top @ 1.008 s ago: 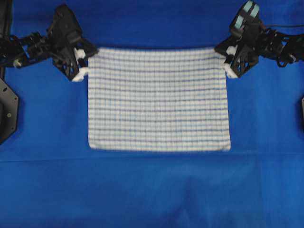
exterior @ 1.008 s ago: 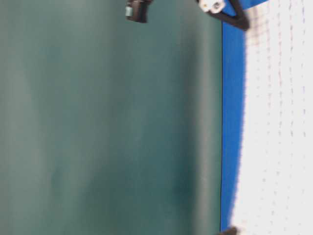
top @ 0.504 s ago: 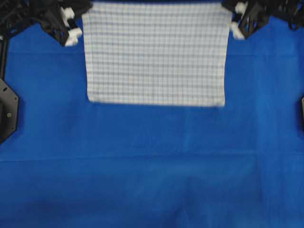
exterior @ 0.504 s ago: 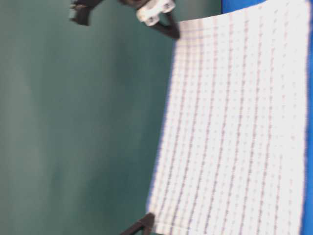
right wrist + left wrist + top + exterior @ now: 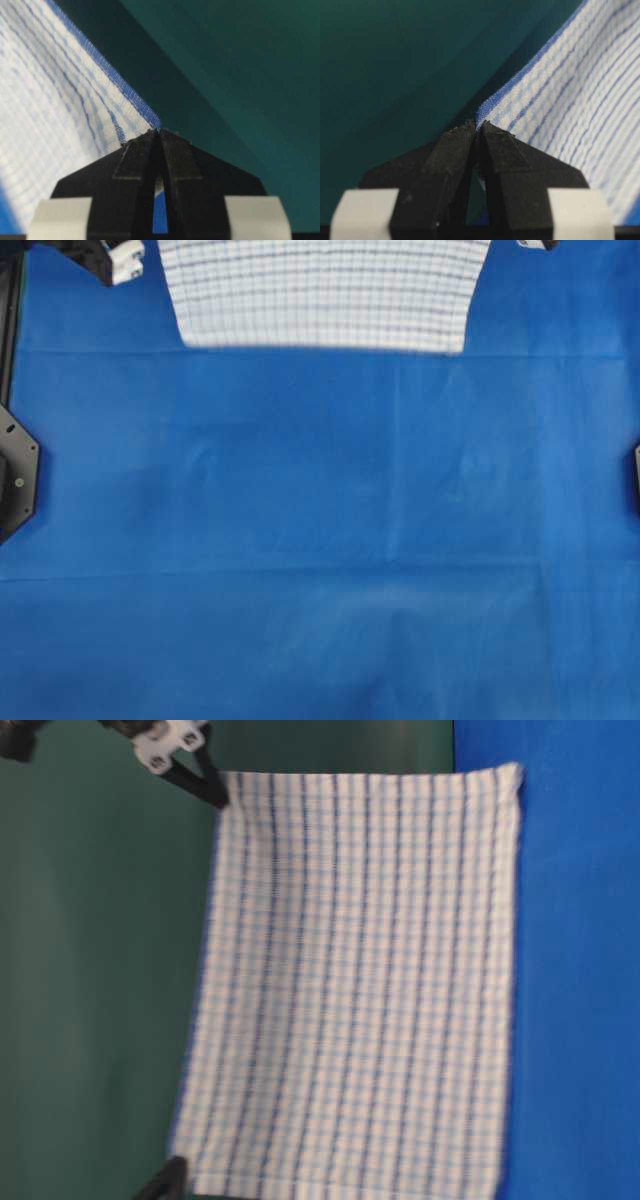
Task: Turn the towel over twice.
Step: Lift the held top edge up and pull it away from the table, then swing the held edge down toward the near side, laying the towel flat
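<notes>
The towel [image 5: 320,290], white with thin blue stripes and a faint check, hangs as a flat sheet [image 5: 360,980] from its two upper corners. Its lower edge is over the far part of the blue table cover. My left gripper [image 5: 479,125] is shut on one hemmed corner of the towel [image 5: 580,85]. That gripper sits at the overhead view's top left [image 5: 128,260]. My right gripper [image 5: 160,132] is shut on the other corner of the towel [image 5: 50,100], at the overhead view's top right edge [image 5: 532,243]. In the table-level view, black fingers [image 5: 205,785] pinch a raised corner.
A plain blue cloth [image 5: 320,540] covers the table. Black arm mounts stand at its left edge [image 5: 15,475] and right edge [image 5: 636,480]. A dark green wall [image 5: 100,970] stands behind the towel.
Both grippers have lifted the towel's far corners up and back. The towel has gone from lying flat to hanging, and its near edge has slid away across the table.
</notes>
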Robot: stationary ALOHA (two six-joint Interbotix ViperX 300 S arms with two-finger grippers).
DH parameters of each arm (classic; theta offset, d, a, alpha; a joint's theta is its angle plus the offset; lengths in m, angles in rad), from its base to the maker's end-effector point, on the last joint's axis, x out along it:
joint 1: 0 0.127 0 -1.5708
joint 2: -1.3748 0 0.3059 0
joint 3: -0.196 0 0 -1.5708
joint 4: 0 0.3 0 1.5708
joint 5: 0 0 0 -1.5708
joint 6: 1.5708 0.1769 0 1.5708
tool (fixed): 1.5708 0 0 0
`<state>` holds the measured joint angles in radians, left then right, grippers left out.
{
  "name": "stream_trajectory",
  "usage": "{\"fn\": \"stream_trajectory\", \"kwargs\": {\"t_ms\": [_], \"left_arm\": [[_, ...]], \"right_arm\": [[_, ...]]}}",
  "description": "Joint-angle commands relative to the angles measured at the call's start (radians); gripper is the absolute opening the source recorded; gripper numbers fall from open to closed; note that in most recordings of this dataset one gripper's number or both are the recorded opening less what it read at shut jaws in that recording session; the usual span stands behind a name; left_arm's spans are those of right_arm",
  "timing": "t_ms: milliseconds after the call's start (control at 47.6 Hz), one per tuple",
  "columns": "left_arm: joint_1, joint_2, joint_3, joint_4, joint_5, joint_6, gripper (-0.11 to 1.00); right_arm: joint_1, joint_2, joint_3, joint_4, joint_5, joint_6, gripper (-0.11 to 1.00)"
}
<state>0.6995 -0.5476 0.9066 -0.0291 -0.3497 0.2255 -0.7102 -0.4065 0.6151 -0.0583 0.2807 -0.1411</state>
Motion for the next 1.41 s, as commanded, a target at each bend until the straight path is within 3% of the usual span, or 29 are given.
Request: {"fn": "stream_trajectory", "kwargs": {"t_ms": [0, 189, 504, 672, 840, 1197, 1386], "left_arm": [[-0.028, -0.038, -0.009, 0.002, -0.003, -0.002, 0.03], [-0.115, -0.091, 0.041, 0.002, 0.005, -0.002, 0.03], [-0.242, -0.146, 0.221, 0.003, -0.051, -0.015, 0.03], [-0.318, -0.146, 0.316, 0.002, -0.092, -0.069, 0.03], [-0.462, -0.13, 0.364, 0.0, -0.086, -0.098, 0.03], [-0.755, -0.048, 0.383, 0.0, 0.003, -0.328, 0.03], [-0.831, 0.014, 0.379, 0.0, 0.023, -0.374, 0.03]], "right_arm": [[0.041, -0.061, -0.017, -0.002, 0.034, 0.003, 0.04], [0.152, -0.146, 0.014, 0.0, 0.158, 0.031, 0.04], [0.397, -0.192, 0.071, -0.002, 0.38, 0.186, 0.04], [0.535, -0.166, 0.129, -0.003, 0.371, 0.273, 0.04], [0.661, -0.109, 0.193, -0.003, 0.322, 0.397, 0.04], [0.89, 0.067, 0.27, -0.002, 0.244, 0.71, 0.04], [0.957, 0.129, 0.27, -0.002, 0.173, 0.79, 0.04]]}}
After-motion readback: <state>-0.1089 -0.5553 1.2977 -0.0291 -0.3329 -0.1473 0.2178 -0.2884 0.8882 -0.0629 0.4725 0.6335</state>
